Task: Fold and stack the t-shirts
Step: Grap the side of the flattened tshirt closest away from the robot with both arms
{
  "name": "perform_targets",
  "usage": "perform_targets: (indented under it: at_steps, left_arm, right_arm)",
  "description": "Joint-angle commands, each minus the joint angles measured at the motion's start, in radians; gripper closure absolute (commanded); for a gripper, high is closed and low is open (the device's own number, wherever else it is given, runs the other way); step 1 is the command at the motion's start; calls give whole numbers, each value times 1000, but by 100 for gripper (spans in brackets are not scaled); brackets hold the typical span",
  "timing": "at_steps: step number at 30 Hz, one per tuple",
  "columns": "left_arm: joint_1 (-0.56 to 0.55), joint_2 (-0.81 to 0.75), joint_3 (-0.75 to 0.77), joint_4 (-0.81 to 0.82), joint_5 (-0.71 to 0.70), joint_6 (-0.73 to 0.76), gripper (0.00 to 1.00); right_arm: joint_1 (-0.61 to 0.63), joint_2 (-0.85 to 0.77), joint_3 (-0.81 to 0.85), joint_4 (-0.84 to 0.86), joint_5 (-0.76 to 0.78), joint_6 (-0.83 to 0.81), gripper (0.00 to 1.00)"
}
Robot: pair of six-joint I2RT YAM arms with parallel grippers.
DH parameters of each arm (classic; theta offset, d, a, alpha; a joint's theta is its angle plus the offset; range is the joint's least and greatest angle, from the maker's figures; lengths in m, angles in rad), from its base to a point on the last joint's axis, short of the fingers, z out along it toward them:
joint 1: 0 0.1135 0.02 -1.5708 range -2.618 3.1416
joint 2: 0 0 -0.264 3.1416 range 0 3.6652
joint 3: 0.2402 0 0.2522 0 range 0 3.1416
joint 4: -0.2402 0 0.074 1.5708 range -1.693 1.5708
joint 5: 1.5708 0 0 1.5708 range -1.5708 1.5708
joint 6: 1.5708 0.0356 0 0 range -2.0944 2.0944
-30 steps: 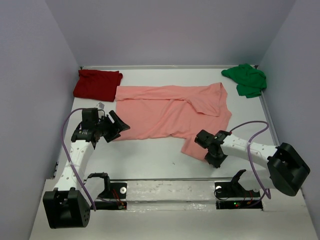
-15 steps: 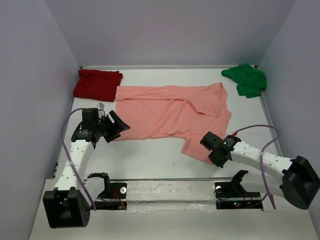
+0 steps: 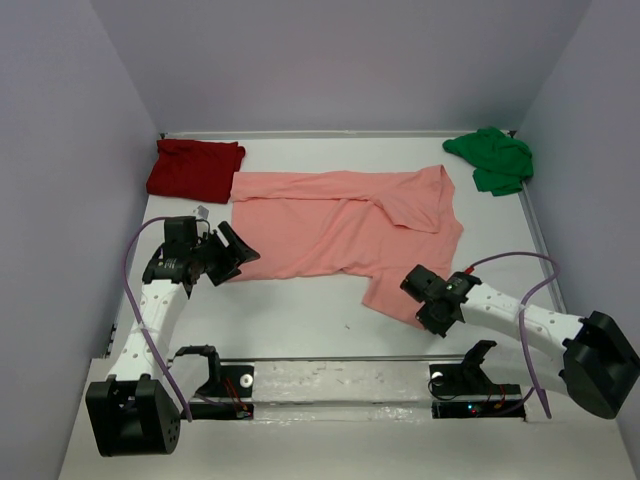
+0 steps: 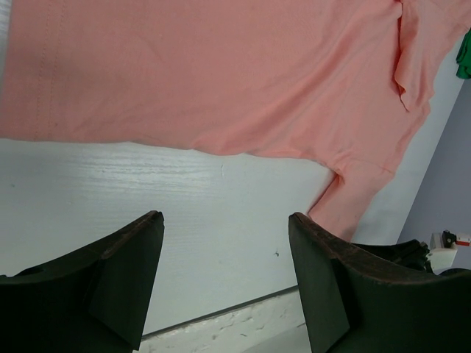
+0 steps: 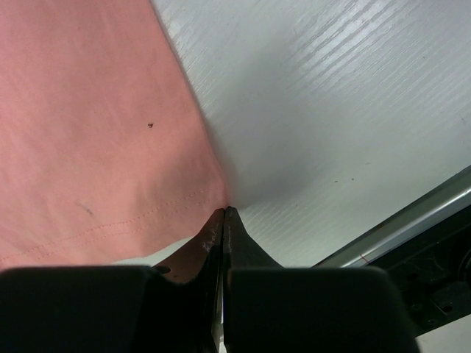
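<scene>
Salmon-pink is what my right gripper (image 5: 224,213) has: its 2 fingers are pressed fully together on the near-right corner of the salmon-pink short-sleeved cloth t-shirt (image 3: 340,215). The bite looks thin, right at the stitched hem. My left gripper (image 4: 223,220) hangs wide open and empty over the white worktop (image 3: 300,310), just beside the shirt's near-left edge. The shirt lies spread across the middle, its far-right part lapped over itself.

To fold well, I judge I should lift slowly and check that the corner comes up with me. Then I should carry it low across, so the cloth neither slips free nor drags the rest askew.

The folded dark red t-shirt (image 3: 195,168) lies far left, against the pink one. The crumpled bright green t-shirt (image 3: 495,160) lies far right. I can read no brand, label or writing anywhere.
</scene>
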Motion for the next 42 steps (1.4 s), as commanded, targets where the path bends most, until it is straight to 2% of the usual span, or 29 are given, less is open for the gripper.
perform_targets:
  at_steps: [1, 8, 14, 16, 21, 25, 28, 34, 42]
  left_arm:
    - [-6, -20, 3, -7, 25, 1, 22]
    - [-6, -15, 8, 0, -6, 13, 22]
    - [-4, -4, 50, -68, -185, 43, 22]
    - [-4, 15, 57, -75, -196, 39, 22]
    - [-6, 130, 135, -171, -283, 42, 22]
    - [-6, 174, 135, -203, -306, 11, 22]
    - [-55, 190, 123, -214, -334, -33, 22]
    - [-69, 269, 117, -231, -317, -39, 22]
    - [-69, 328, 136, -219, -441, -84, 22]
  right_arm:
    - [-5, 0, 19, 10, 17, 13, 100]
    - [-5, -6, 72, -55, 105, -2, 100]
    - [-5, -10, 178, -102, 219, -54, 100]
    - [-5, -7, 198, -91, 230, -83, 100]
    - [-5, -7, 221, -40, 210, -145, 100]
    - [-5, -47, 202, 3, 208, -183, 100]
    - [-5, -72, 197, 10, 221, -200, 100]
    - [-5, -107, 209, 26, 230, -248, 100]
    - [-5, -165, 198, 18, 219, -252, 100]
